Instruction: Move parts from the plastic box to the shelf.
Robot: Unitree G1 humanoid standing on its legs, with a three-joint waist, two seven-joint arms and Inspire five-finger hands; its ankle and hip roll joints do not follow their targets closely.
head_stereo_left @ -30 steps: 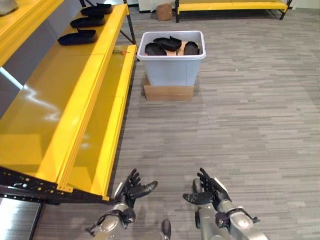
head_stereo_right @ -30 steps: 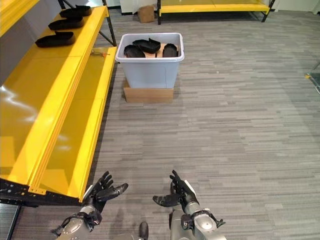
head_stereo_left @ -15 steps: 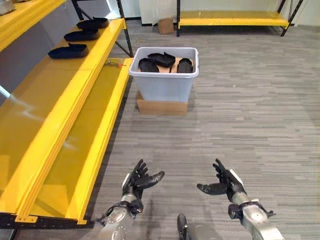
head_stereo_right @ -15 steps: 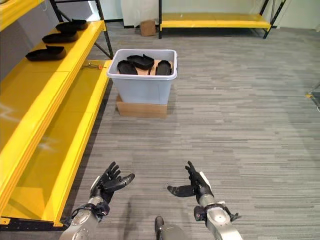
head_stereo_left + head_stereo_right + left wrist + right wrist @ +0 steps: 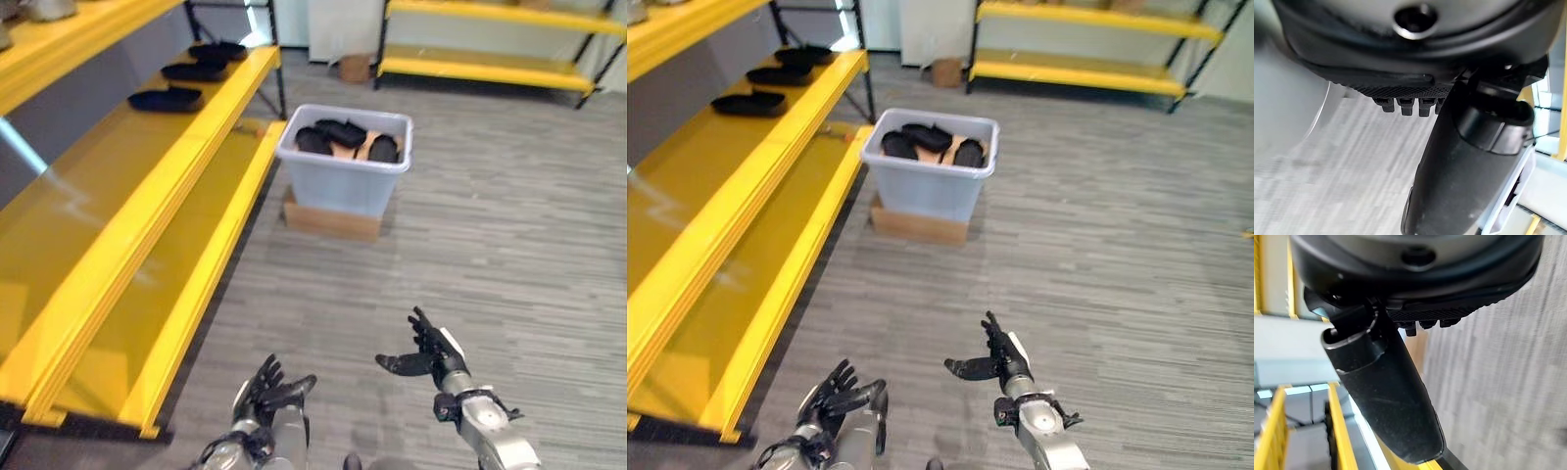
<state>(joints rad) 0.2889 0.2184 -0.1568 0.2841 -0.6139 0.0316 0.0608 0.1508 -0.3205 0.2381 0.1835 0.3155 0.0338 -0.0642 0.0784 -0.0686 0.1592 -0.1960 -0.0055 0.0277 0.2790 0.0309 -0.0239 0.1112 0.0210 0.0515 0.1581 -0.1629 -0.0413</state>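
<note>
The floor (image 5: 509,245) is grey and striped like wood planks. A long yellow shelf (image 5: 108,196) runs along the robot's left side. Another yellow shelf (image 5: 490,69) stands at the far wall, with a small brown box (image 5: 353,68) on the floor beside it.

A pale plastic box (image 5: 343,181) sits on the floor just beside the long shelf. It rests on a low cardboard (image 5: 328,220) box. Inside the box lie several black parts (image 5: 338,132), piled close together, with a bit of brown cardboard showing under them. How many there are is hard to tell.

Three more black parts (image 5: 165,98) already lie on the long shelf, in a row toward its far end. They sit apart from each other.

The left hand (image 5: 269,387) is low down, near the front edge of the long shelf. Its fingers are spread out and it holds nothing. The right hand (image 5: 431,354) is out over the bare floor. Its fingers are straight, its thumb sticks out to the side, and it holds nothing too. Both hands are well apart from the plastic box.
</note>
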